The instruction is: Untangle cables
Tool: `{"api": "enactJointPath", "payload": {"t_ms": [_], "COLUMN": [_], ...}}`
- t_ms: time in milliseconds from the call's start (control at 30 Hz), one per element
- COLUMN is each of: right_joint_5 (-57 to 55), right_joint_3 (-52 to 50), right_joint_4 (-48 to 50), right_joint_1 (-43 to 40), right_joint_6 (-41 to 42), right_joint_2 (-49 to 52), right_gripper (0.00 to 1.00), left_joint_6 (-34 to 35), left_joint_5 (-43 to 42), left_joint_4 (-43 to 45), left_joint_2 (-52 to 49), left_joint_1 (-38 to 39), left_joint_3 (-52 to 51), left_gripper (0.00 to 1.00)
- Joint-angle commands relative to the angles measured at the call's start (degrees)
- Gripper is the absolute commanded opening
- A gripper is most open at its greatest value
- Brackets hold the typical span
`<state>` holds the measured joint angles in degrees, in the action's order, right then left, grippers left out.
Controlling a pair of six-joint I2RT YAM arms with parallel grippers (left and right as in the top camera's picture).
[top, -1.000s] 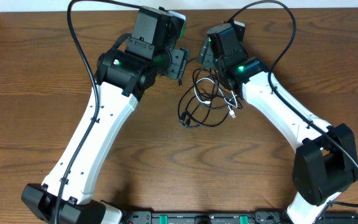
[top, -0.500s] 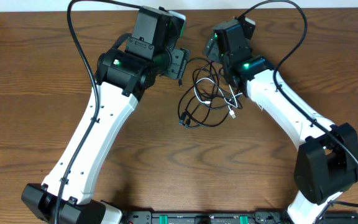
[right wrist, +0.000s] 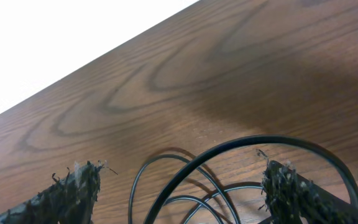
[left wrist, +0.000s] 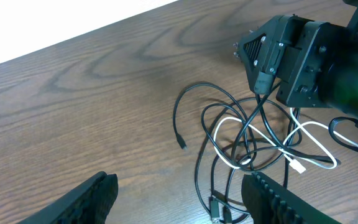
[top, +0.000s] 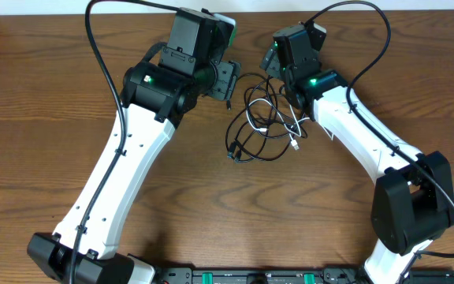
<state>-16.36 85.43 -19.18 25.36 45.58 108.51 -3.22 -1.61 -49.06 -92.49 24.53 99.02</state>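
cables [top: 263, 126] lie in one loose tangle on the table [top: 46, 102], at its far middle, between the two grippers. the black cable [left wrist: 185, 99] makes several overlapping loops. one of its plug ends [left wrist: 183, 144] rests on bare wood, just apart from the heap. the white cable [left wrist: 312, 132] threads through those loops and crosses the black in several places. its plug [left wrist: 298, 167] lies at the edge of the tangle, on the right arm's side.

the left gripper [top: 228, 82] sits just beside the tangle's left edge with its jaws wide and nothing between them. in its own view its fingers [left wrist: 95, 194] frame bare wood and the near part of the heap.

the right gripper [top: 271, 65] is at the far right of the tangle, jaws also wide. in the right wrist view a black loop arcs across the gap between its fingers [right wrist: 73, 193], clamped by neither. in the left wrist view a black strand runs up to this gripper's tip. whether it touches there i cannot tell.
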Motion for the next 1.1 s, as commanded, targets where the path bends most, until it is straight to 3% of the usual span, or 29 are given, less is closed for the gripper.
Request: {"api": "enactJointPath", "payload": {"t_ms": [0, 333, 367, 400, 433, 467, 667, 933, 1067], "right_joint_5": [-0.6, 0.4, 0.4, 0.4, 0.4, 0.4, 6.6, 6.9, 7.1], "right_joint_3": [0.0, 0.0, 0.0, 0.0, 0.0, 0.0, 0.2, 9.8, 15.3], "right_joint_4": [-0.1, -0.5, -0.5, -0.5, -0.3, -0.1, 3.8, -1.3, -3.1], "right_joint_1": [-0.2, 0.0, 0.0, 0.0, 0.0, 0.0, -0.2, 2.4, 3.0], "right_joint_6": [0.7, 0.7, 0.7, 0.7, 0.7, 0.7, -7.2, -30.9, -34.0], "right_joint_2": [0.8, 4.5, 4.7, 4.8, 4.8, 4.8, 0.0, -18.7, -24.8], "right_gripper": [0.82, 0.80, 0.72, 0.48, 0.10, 0.03, 0.01, 0.01, 0.01], "left_joint_6": [0.2, 0.2, 0.2, 0.2, 0.2, 0.2, 0.2, 0.2, 0.2], "left_joint_5": [-0.5, -0.5, -0.5, -0.5, -0.5, -0.5, -0.5, -0.5, -0.5], "left_joint_4": [0.0, -0.2, -0.2, -0.2, -0.2, -0.2, -0.2, -0.2, -0.2], "left_joint_2": [-0.3, -0.3, -0.3, -0.3, -0.3, -0.3, -0.3, -0.3, -0.3], "left_joint_1": [0.0, 0.0, 0.0, 0.0, 0.0, 0.0, 0.0, 0.0, 0.0], "left_joint_3": [-0.5, -0.5, -0.5, -0.5, -0.5, -0.5, -0.5, -0.5, -0.5], "left_gripper": [0.69, 0.69, 0.69, 0.69, 0.69, 0.69, 0.69, 0.69, 0.69]}}
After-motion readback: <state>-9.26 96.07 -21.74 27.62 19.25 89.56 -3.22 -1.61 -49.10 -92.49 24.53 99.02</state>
